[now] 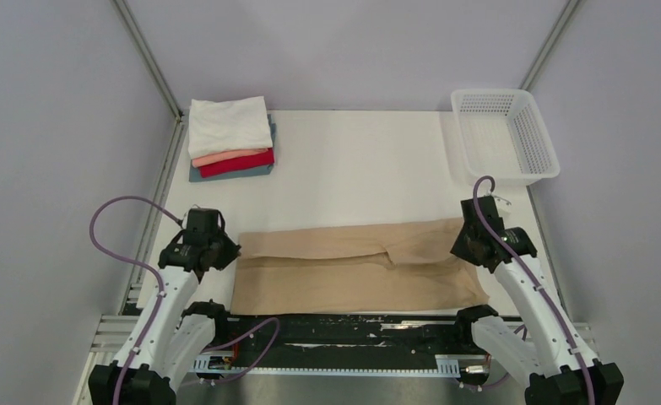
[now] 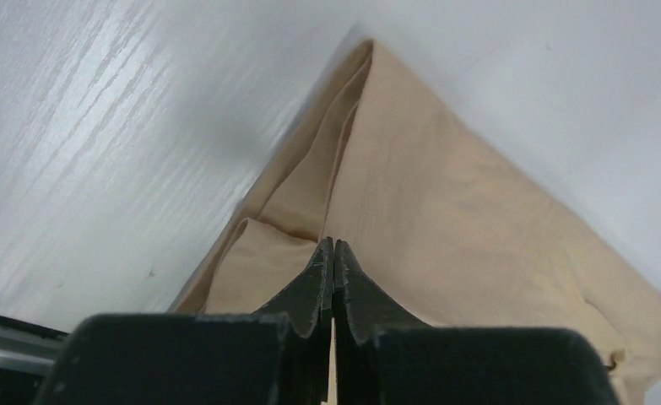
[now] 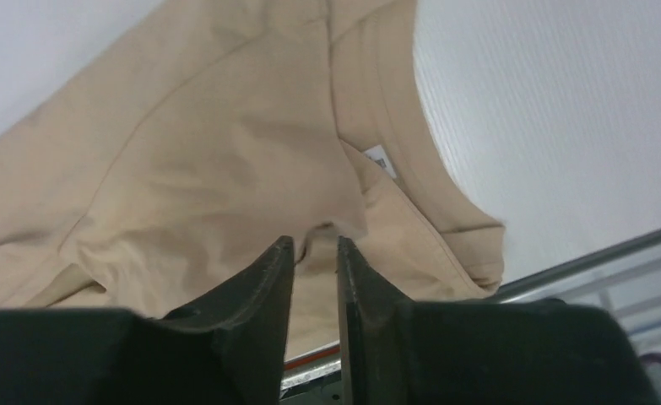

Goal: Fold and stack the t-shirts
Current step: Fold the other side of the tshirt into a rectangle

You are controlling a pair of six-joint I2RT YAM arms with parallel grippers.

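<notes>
The tan shirt [image 1: 356, 266] lies folded lengthwise along the near table [image 1: 360, 169] edge, between the arms. The left gripper [image 2: 333, 253] is pinched closed at its left end, possibly on cloth. The right gripper [image 3: 314, 253] is slightly parted over the collar end, gripping nothing clearly. Folded shirts [image 1: 230, 139] sit stacked far left

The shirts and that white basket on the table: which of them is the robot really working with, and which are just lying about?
Part of the job:
- tan t-shirt, laid out between the left gripper and right gripper
- stack of folded shirts at the far left, white on top

Just lying about:
- white mesh basket at the far right; nothing visible inside
</notes>
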